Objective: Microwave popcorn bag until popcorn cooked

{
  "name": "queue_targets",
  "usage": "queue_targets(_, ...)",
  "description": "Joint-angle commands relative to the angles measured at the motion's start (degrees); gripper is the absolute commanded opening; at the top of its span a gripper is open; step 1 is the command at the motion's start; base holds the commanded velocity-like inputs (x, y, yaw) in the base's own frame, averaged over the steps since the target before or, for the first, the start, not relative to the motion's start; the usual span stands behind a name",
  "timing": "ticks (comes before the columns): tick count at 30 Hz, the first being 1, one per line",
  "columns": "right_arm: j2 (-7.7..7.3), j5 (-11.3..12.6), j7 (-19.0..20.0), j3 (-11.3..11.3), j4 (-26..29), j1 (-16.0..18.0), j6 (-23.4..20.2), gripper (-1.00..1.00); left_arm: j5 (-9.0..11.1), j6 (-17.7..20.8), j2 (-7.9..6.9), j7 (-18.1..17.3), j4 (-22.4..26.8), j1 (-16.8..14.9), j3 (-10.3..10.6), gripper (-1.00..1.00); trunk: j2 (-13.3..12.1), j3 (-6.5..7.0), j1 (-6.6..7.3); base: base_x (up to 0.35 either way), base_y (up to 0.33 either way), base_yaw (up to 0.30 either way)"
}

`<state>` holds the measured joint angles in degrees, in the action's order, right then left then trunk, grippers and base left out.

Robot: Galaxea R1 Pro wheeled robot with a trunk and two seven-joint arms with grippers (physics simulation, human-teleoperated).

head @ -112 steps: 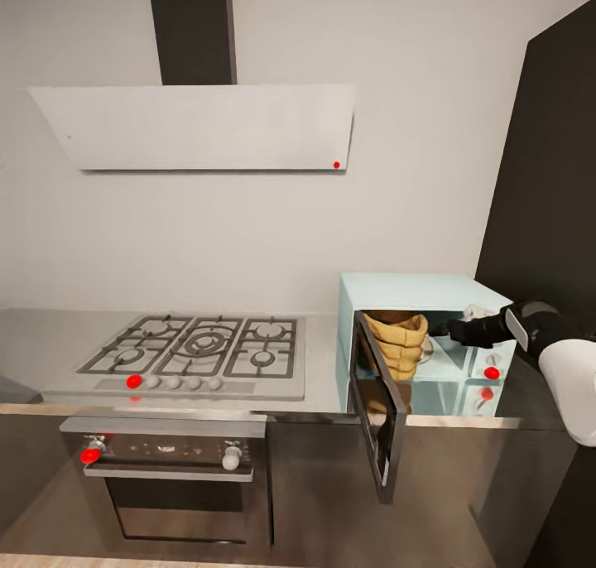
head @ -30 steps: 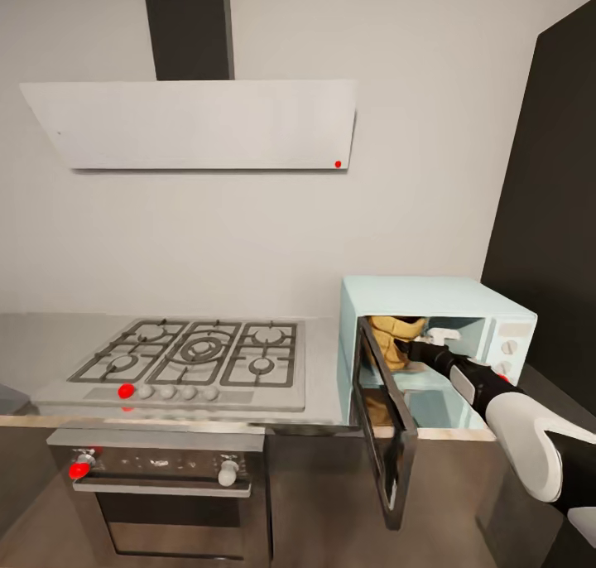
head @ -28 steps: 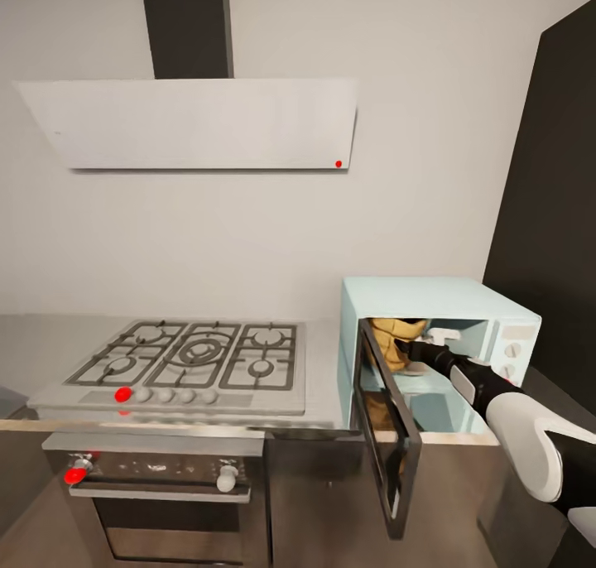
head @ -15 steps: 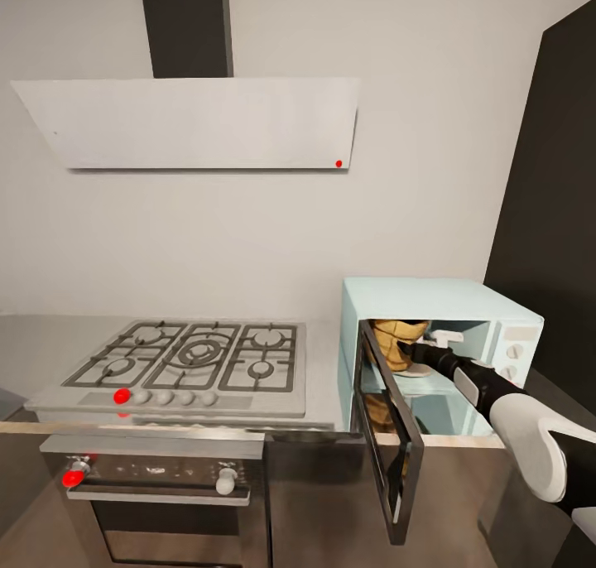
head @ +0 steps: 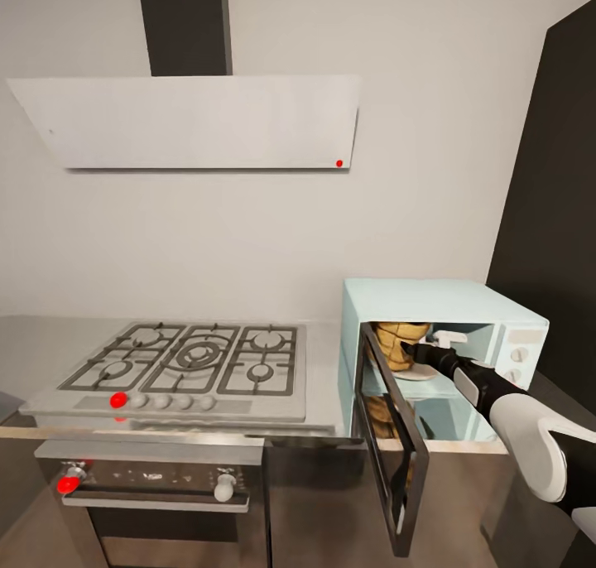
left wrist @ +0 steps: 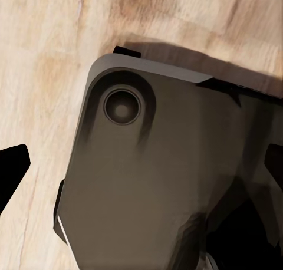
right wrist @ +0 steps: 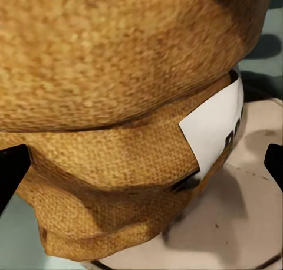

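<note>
Standing upright on the turntable inside the pale mint-blue microwave (head: 439, 303), the wrinkled mustard-brown popcorn bag (head: 399, 343) has been released; the right gripper (head: 411, 352), at its three o'clock, is now spread apart, so door-closing comes next

The wrinkled mustard-brown popcorn sack (head: 399, 344) inside the pale mint-blue microwave (head: 430, 303) is partly hidden by the open dark glass door (head: 389, 435). Its white label (right wrist: 217, 124) is cut off, its print unreadable. The right gripper's (head: 407, 352) jaws are spread apart.

wall: white (head: 248, 237) | hood: pale (head: 199, 121) | hob: steel (head: 190, 369) | oven (head: 157, 489)
</note>
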<state>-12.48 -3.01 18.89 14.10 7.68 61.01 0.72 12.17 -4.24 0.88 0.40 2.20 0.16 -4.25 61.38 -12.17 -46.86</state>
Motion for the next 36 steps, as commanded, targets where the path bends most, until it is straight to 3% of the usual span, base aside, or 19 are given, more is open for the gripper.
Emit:
queue_targets(1, 0.00, -0.32, 0.27, 0.46, -0.04, 0.04, 0.07, 1.00, 0.02, -0.07, 0.01, 0.04, 0.09, 0.02, -0.42, 1.00, 0.04, -0.06, -0.01, 0.017, 0.000, 0.000)
queue_targets(10, -0.09, -0.31, 0.27, 0.49, -0.01, 0.05, 0.07, 1.00, 0.04, -0.07, 0.02, 0.05, 0.05, 0.02, -0.47, 1.00, 0.04, -0.06, -0.01, -0.012, -0.001, 0.000)
queue_targets(28, -0.09, -1.02, 0.68, 0.15, 0.05, 0.05, -0.48, 1.00, 0.04, -0.07, 0.06, 0.11, 0.01, 0.02, -0.51, 1.00, 0.04, -0.06, -0.01, -0.300, -0.023, 0.000)
queue_targets(36, -0.11, -2.25, 0.83, 0.14, -0.02, 0.05, -0.61, 1.00, 0.11, -0.07, 0.05, 0.13, 0.07, 0.02, -0.52, 1.00, 0.04, -0.06, -0.01, -0.087, 0.000, 0.000)
